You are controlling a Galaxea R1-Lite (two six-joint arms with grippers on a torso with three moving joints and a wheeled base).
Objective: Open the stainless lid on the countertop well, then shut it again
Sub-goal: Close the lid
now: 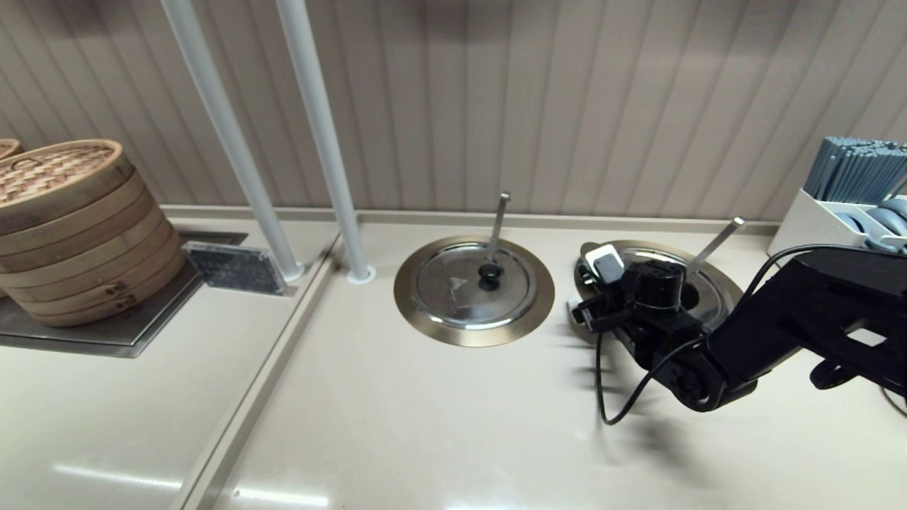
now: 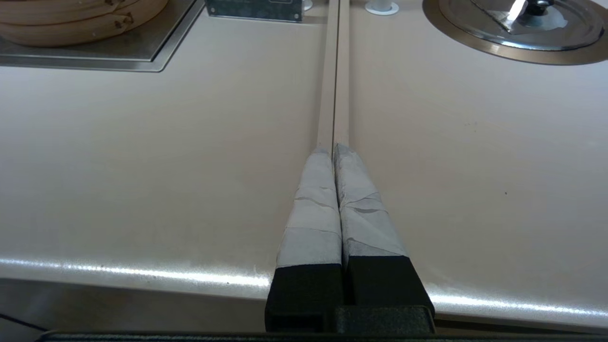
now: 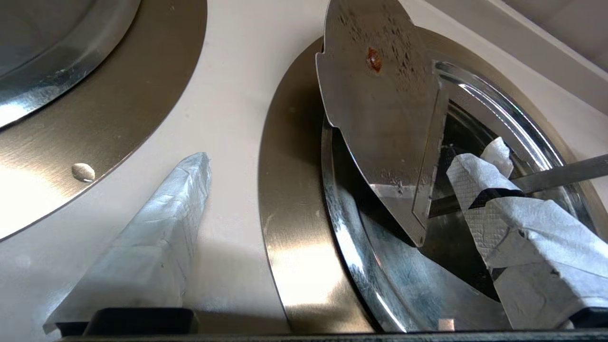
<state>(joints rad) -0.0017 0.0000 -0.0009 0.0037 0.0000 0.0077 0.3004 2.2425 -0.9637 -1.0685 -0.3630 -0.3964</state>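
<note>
The stainless lid (image 3: 403, 285) sits in the countertop well, inside the brass-toned ring (image 3: 289, 228). Its wedge-shaped flap (image 3: 380, 118) stands tilted up over a dark opening. The long slanting ladle handle (image 1: 716, 243) pokes out beside it. My right gripper (image 3: 346, 152) hangs open over the lid's near-left rim. One taped finger (image 3: 156, 228) is over the counter between the two rings. The other finger (image 3: 513, 218) is over the lid by the ladle handle (image 3: 560, 173). The lid's knob is hidden. My left gripper (image 2: 335, 149) is shut and parked over the counter seam near the front edge.
The twin lid (image 1: 473, 285) with its near-vertical ladle handle (image 1: 498, 223) lies closed to the left. Two white poles (image 1: 319, 142) rise to the left of it. Stacked bamboo steamers (image 1: 71, 227) and a small sign (image 1: 234, 268) stand far left. A chopstick holder (image 1: 850, 191) is at the back right.
</note>
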